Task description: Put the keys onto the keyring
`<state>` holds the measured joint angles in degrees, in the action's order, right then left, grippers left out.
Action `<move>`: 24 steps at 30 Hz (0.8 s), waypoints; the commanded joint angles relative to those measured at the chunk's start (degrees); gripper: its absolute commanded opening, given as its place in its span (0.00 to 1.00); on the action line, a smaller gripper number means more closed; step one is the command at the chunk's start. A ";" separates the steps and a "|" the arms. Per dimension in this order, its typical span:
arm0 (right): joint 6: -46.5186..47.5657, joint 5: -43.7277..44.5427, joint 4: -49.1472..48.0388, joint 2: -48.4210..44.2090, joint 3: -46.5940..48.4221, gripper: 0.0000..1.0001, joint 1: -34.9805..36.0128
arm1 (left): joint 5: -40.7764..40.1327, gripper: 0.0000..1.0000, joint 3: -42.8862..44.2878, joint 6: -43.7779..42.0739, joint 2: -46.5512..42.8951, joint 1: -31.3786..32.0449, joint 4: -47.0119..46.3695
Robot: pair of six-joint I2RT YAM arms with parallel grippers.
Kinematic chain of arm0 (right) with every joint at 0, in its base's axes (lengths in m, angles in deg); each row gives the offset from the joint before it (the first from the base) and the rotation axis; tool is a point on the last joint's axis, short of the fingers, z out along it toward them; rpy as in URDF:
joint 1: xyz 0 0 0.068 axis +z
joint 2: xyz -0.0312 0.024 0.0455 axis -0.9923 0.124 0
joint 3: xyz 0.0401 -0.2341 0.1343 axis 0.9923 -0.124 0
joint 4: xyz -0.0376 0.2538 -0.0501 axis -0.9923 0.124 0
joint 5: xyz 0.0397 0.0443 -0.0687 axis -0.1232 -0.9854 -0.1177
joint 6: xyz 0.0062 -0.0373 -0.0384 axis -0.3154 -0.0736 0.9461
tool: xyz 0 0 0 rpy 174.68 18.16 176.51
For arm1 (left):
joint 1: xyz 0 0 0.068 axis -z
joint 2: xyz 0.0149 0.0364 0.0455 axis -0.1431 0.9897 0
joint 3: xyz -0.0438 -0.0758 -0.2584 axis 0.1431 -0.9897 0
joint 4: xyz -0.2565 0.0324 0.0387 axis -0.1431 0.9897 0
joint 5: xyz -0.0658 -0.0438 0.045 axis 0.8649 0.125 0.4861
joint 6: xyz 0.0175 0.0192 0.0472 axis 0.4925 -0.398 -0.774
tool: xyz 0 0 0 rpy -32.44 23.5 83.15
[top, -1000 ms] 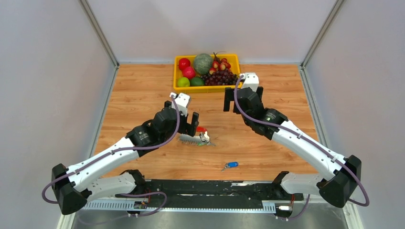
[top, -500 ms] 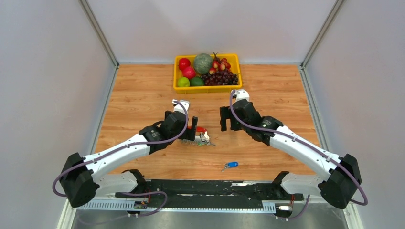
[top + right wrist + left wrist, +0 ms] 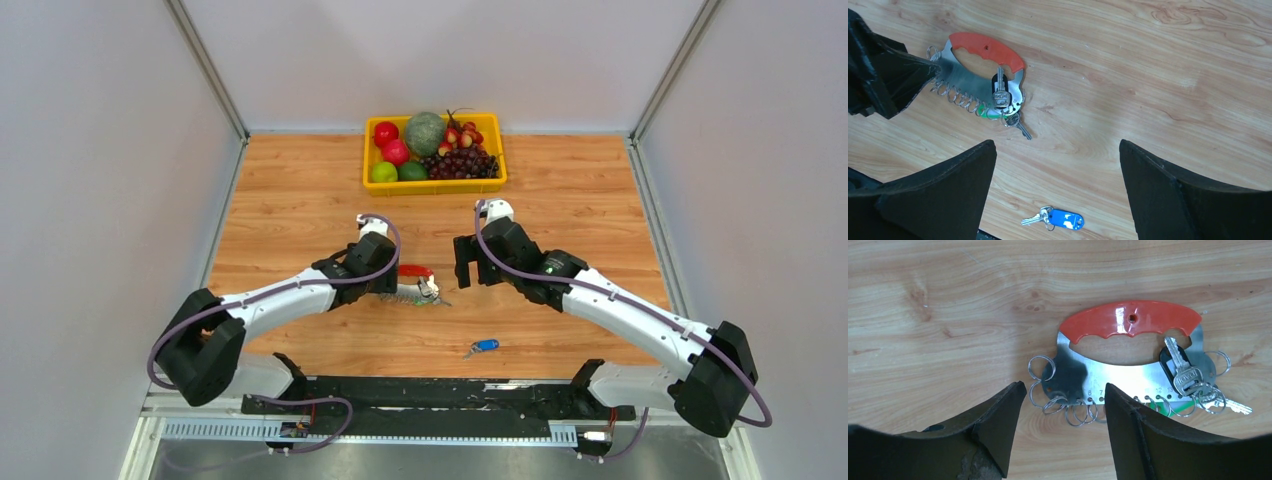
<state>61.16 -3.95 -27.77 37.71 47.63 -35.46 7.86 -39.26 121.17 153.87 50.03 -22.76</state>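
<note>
Pale walls [image 3: 100,180] close in a wooden table [image 3: 290,190] on three sides, and a yellow tray [image 3: 436,187] of fruit [image 3: 424,132] sits at its far edge. Against a second ago, we see both arms lower and nearer the middle. The left gripper [image 3: 1063,387] has dropped from above the keyring [image 3: 1128,372] to just over its left end. The right gripper [image 3: 1058,145] has come away from the tray to hang just to the right of the keyring.

The keyring, a steel plate with a red grip and a row of split rings along one edge, lies where it lay, in mid-table. A black-headed key [image 3: 1180,365] rests on its right end among the rings. The blue key [image 3: 1065,219] has not shifted either; it lies apart, nearer the front rail [image 3: 430,390], between the two arms.

The right gripper stands spread wide, the left is partly closed, and both hold nothing. The left one's fingers [image 3: 998,425] straddle the leftmost rings, and we cannot tell whether they touch the plate. Bare wood lies open to the left and right of the keyring and between it and the tray. The blue key is close to the table's near edge.
</note>
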 commanded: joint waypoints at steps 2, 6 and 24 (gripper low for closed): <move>-1.30 -0.48 -1.22 -1.59 0.20 0.96 0.45 | 1.09 0.67 0.52 2.50 3.38 -1.70 -3.98; -1.22 -0.67 -1.28 -1.59 0.01 0.97 0.43 | 1.75 0.64 1.37 3.00 6.83 -2.65 -4.59; 0.11 -1.04 -2.07 -0.45 0.27 0.97 0.42 | 1.87 0.46 2.75 3.20 9.31 -4.14 -2.47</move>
<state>61.40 -4.37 -27.90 37.47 47.50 -35.37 9.61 -37.55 123.82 164.28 46.31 -26.17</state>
